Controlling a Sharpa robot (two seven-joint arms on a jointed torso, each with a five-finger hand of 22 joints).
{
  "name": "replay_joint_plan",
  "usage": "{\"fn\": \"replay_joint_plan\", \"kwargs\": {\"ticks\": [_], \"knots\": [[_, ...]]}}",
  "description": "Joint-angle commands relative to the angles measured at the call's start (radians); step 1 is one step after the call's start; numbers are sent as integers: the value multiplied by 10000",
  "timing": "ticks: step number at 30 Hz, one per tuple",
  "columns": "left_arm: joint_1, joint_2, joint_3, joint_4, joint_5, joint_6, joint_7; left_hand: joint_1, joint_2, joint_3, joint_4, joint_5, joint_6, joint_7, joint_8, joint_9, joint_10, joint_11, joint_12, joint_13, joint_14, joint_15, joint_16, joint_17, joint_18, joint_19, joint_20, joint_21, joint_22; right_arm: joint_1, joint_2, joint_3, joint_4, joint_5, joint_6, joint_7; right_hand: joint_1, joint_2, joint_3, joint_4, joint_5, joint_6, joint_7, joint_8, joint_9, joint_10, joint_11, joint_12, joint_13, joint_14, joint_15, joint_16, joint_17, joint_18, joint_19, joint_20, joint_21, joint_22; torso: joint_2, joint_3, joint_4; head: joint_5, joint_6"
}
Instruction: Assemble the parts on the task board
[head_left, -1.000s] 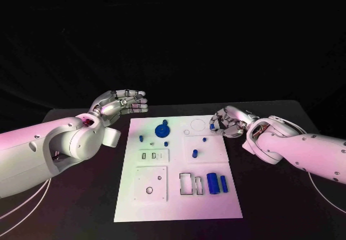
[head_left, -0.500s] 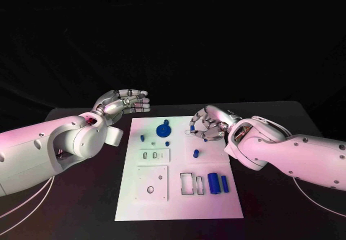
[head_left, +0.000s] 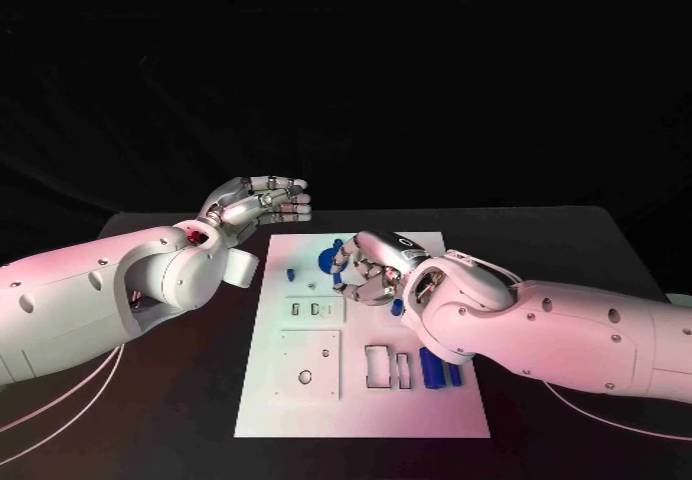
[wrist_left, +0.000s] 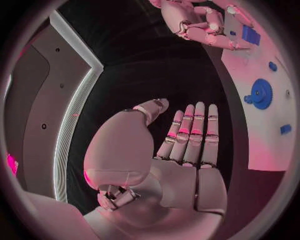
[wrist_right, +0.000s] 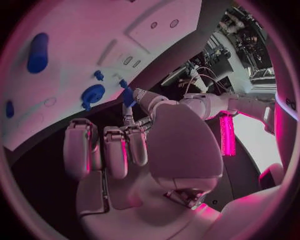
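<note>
- The task board (head_left: 361, 400) lies flat in the middle of the black table (head_left: 577, 240).
- The right hand (head_left: 368, 270) is over the far half of the board, with its fingers curled inward. In the right wrist view a small blue part (wrist_right: 127, 96) sits at its fingertips (wrist_right: 131, 120), but I cannot tell if the hand really holds it.
- The left hand (head_left: 260, 205) is over the table, just beside the far left corner of the board. It holds nothing; its fingers (wrist_left: 197, 130) are straight and lie side by side, and the thumb stands a little apart.
- A blue gear (head_left: 323, 262) lies on the far part of the board, very near the right hand's fingers.
- A small blue peg (head_left: 289, 273) stands to the left of the gear.
- A blue cylinder (head_left: 430, 372) and a thinner blue bar (head_left: 454, 375) lie side by side in the near right part of the board, partly hidden by the right arm (head_left: 577, 330).
</note>
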Motion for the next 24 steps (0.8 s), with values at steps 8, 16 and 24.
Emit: {"fn": "replay_joint_plan", "kwargs": {"ticks": [8,16,24], "knots": [[5,176,4,15,-92,-175,197,-122,-4,-91,-14,-31,-77,530,98,22,-19,60,84,8,-124,23,-42,14,117,-190,4,-154,-54,-391,703,-61,-621,-803,393,-684,-81,-11,45,10,54,146,-138,38,276,-8,-75,-57,993,1060,-69,40,2635,-139,52,-15,-36,1019,26,11,-32,198,-48],[5,223,3,34,-98,-143,186,-130,-1,-100,-15,-30,-85,532,108,26,-23,63,85,7,-149,32,-49,14,114,-235,9,-184,-67,-586,1007,-75,-920,-1085,461,-849,-153,-60,32,26,62,140,-136,34,284,-5,-77,-65,990,1060,-74,40,2635,-140,57,-23,-37,1022,25,21,-9,216,-90],[6,234,3,42,-99,-87,187,-55,78,-16,-86,228,-122,530,149,39,-38,66,89,4,-193,36,-43,24,128,-299,28,-229,-87,-716,1143,-79,-1072,-1211,460,-812,-176,-90,26,24,48,128,-137,26,286,2,-77,-62,998,1060,-75,40,2635,-141,61,-26,-35,1025,15,21,-30,265,-119]]}}
